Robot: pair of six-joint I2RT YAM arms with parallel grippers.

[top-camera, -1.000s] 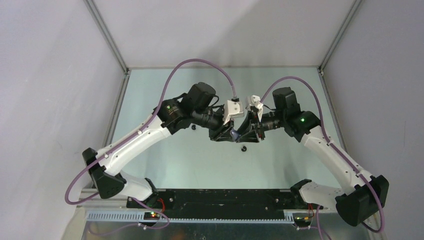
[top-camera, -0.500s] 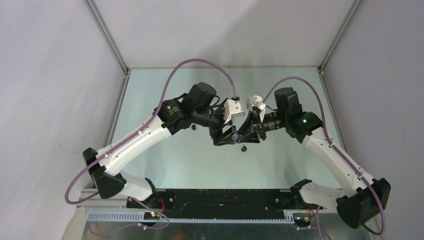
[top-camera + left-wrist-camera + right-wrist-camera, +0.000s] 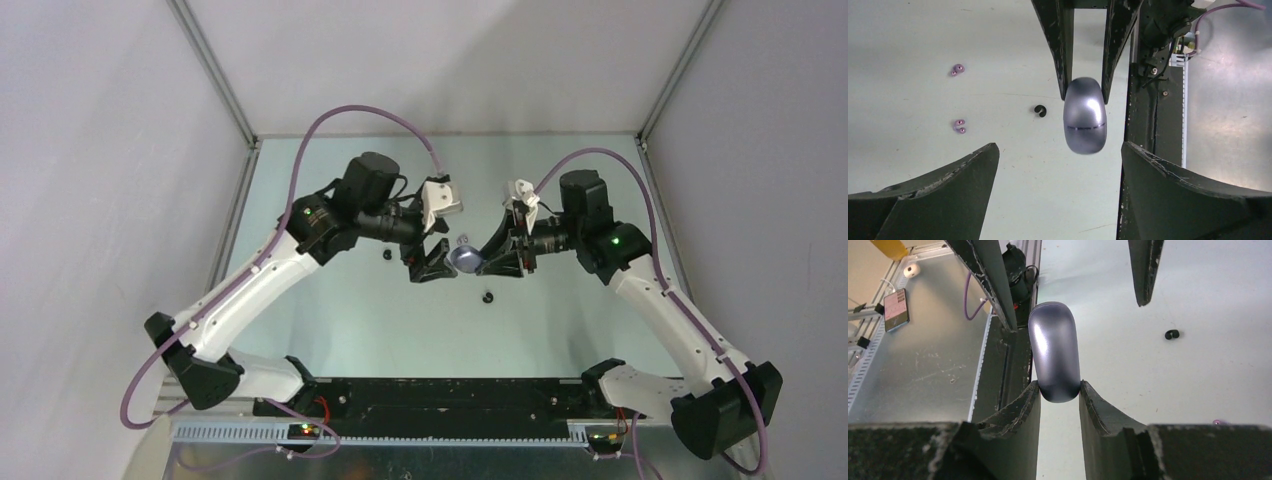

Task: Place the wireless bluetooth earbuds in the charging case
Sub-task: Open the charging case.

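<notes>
Table (image 3: 560,330) was boxed by grey wall panels (image 3: 90,200) on the left, right and back. Open surface lay behind the arms toward the back wall, and a broad bare strip ran between the grippers and the black base rail (image 3: 450,395) at the near edge.

Both arms reached inward over mid-table, elbows out and wrists turned toward each other, with purple cables (image 3: 350,125) looping above them.

Charging case (image 3: 465,260), a glossy grey-violet oval with a thin seam across it, was held off the surface between the two grippers. Right gripper (image 3: 1059,387) was clamped on one end of the case, a finger on each side. Left gripper (image 3: 1059,150) stood with jaws spread wide; the case's free end faced the gap, apart from both fingers.

Loose on the table:
- Two purple buds (image 3: 957,70) (image 3: 959,126) lay near each other, well apart from the case.
- One black bud (image 3: 1040,111) lay closer in.
- In the top view, a black bud (image 3: 488,297) lay just near-side of the grippers, and another (image 3: 387,255) lay beside the left wrist.
</notes>
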